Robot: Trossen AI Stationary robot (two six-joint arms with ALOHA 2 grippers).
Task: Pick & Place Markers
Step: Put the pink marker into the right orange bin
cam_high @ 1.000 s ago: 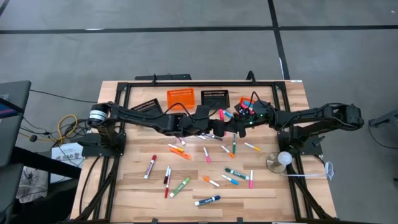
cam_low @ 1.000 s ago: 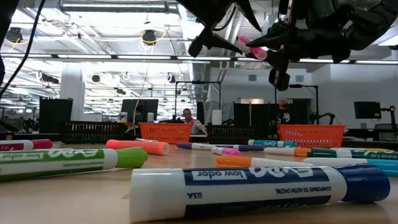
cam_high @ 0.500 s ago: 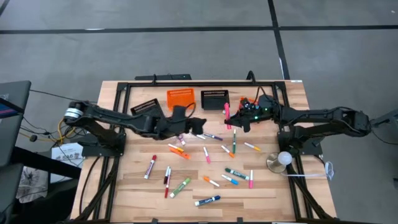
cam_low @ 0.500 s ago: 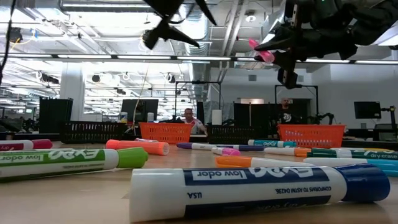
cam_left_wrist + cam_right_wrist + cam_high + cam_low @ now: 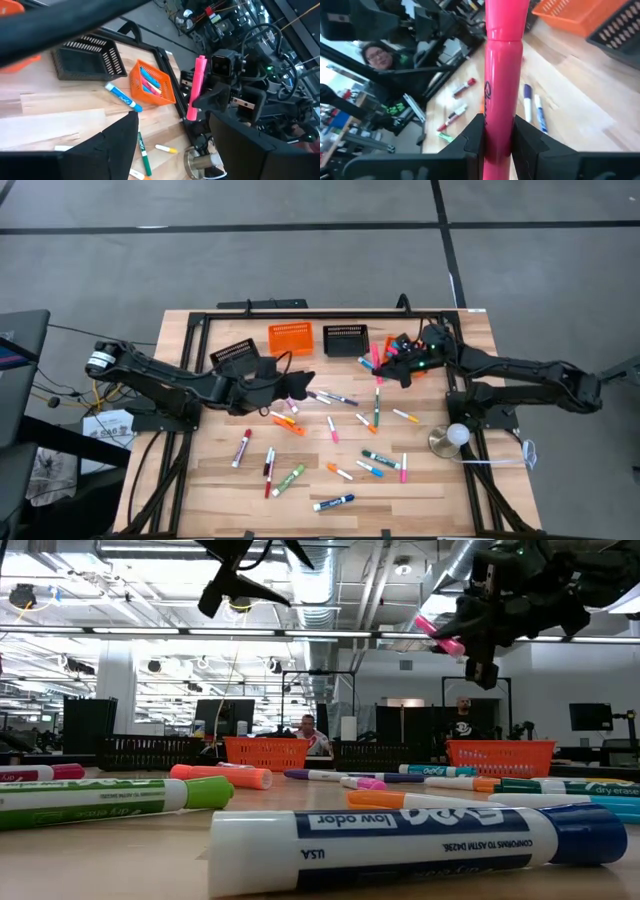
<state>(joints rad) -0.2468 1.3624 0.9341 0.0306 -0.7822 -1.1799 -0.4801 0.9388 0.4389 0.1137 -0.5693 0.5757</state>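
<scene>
Presently, task status: under way, with most of the work left, judging by how much lies loose.
In hand: one pink marker (image 5: 502, 75), clamped between the fingers of the right gripper (image 5: 385, 363), held clear of the wood near the back right of the table (image 5: 440, 490).
Likely destination: the orange basket at the right (image 5: 152, 86), just beside that gripper; a guess from its position, nothing released yet.
Already placed: a few markers, blue and pink among them, lie inside that right-hand orange basket in the left wrist view; exact count cannot be told.
Left gripper (image 5: 298, 379): raised over the middle of the table, fingers spread wide, carrying nothing.
Loose markers (image 5: 333, 429): roughly twenty scattered across the middle and front of the table in mixed colours, none touching a gripper.
Nearest to front edge: a blue-capped marker (image 5: 333, 503), lying alone.
Other baskets: an orange basket at the back (image 5: 290, 337), with a black basket (image 5: 346, 338) just beside it and another black basket (image 5: 233, 354) to its left; their contents cannot be made out from above.
Remaining: drop the pink one, then clear the scattered lot, marker by marker.
</scene>
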